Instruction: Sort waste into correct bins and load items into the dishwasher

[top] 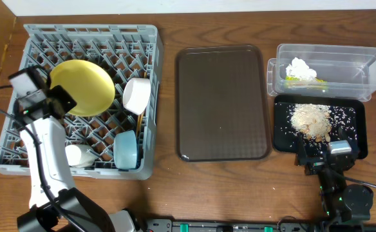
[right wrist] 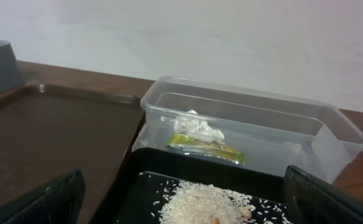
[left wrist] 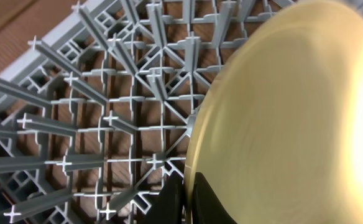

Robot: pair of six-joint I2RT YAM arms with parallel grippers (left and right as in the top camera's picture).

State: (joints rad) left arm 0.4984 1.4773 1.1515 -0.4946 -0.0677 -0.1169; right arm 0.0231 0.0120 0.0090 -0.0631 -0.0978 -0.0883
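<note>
Rack (top: 91, 30) holds one plate (top: 85, 87), clamped by left jaws, one blue bowl (top: 127, 149), two white vessels (top: 136, 95); right jaws agape

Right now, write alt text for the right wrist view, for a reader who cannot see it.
A clear plastic tub holds crumpled white tissue and a green-and-orange wrapper, standing just behind a black tray with a heap of rice grains. A dark brown serving tray lies to the left, and the open right gripper shows a finger in each bottom corner.
</note>
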